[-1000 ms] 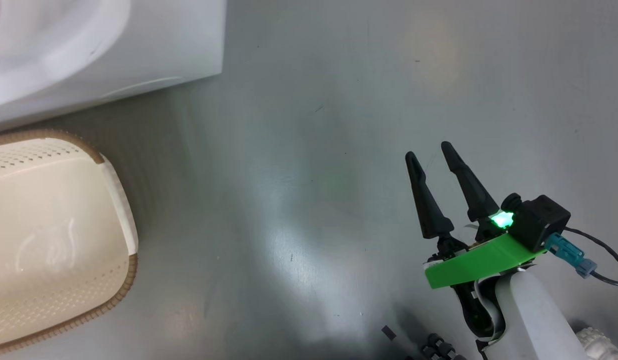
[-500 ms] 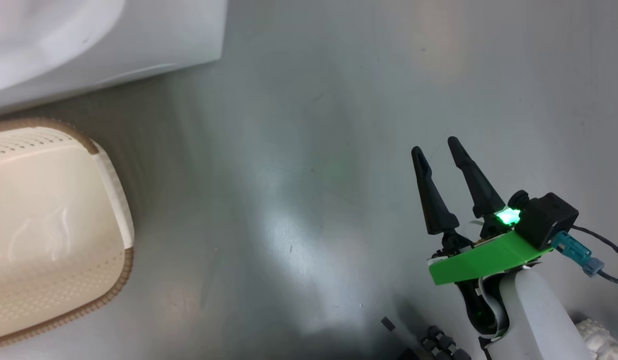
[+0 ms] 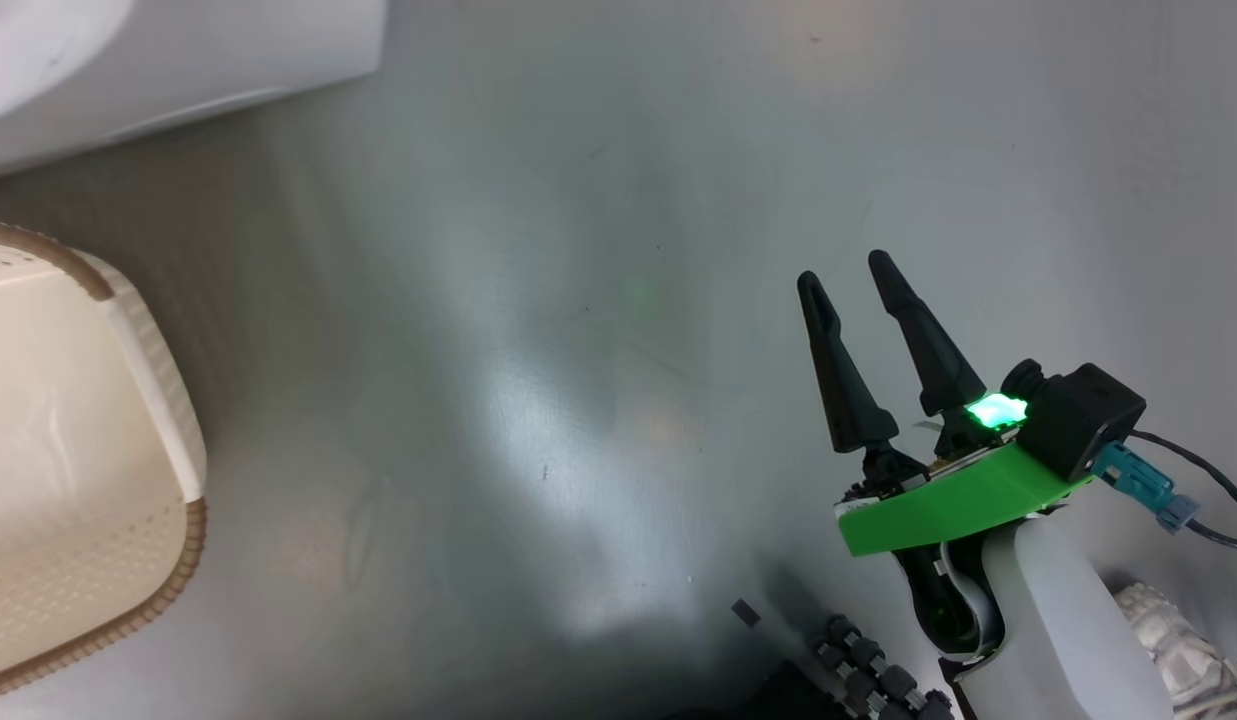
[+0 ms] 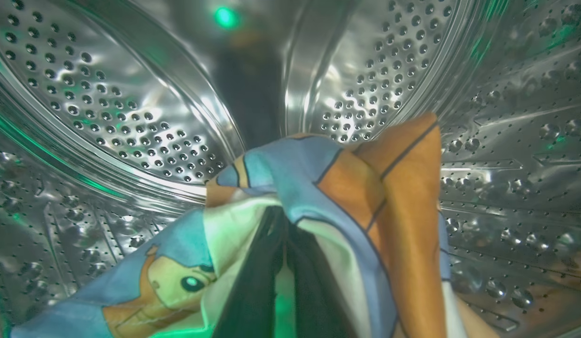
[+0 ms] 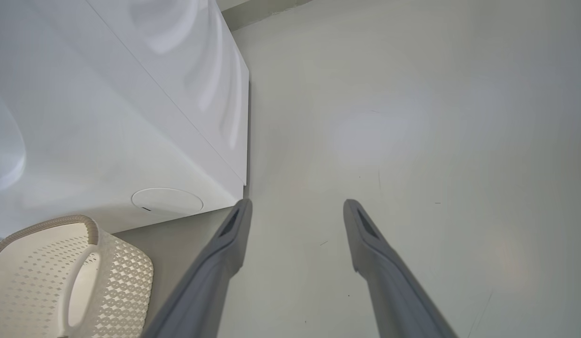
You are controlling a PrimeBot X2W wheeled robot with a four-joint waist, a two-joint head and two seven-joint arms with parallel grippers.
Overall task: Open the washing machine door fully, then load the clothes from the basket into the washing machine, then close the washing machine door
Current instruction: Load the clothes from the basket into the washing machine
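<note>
— State of the left fingers (image 4: 252, 281)?
— Pressed together, clamped on the clothes (image 4: 328, 188). Dark and close in the left wrist view, rising from the bottom edge with cloth bunched all around.

— And the clothes, where exactly?
— Inside the washing machine (image 3: 178, 60), within the steel drum (image 4: 130, 94). Light blue fabric with orange-brown patches, a cartoon face at the lower left, some cream cloth folded in. Draped over the fingers, with perforated wall behind and to both sides. Cannot tell whether resting on the drum or hanging clear of it.

— And the right fingers (image 3: 843, 380)?
— Spread wide, holding nothing. Over the bare grey floor (image 3: 578, 300) at the lower right of the head view, pointing up and a little left. Green light (image 3: 996, 410) glowing at the wrist, just above a green bracket (image 3: 938, 505).

— Where is the basket (image 3: 148, 360)?
— On the floor at the left edge of the head view, well apart from the right fingers. Cream, perforated, with a brown woven-look rim and a white handle on the side facing the open floor. Also at the lower left of the right wrist view.

— Outside of the machine?
— White body at the top left of the head view, just beyond the basket. In the right wrist view, a small round flap (image 5: 167, 201) low on the front, near the corner, just above the basket.
</note>
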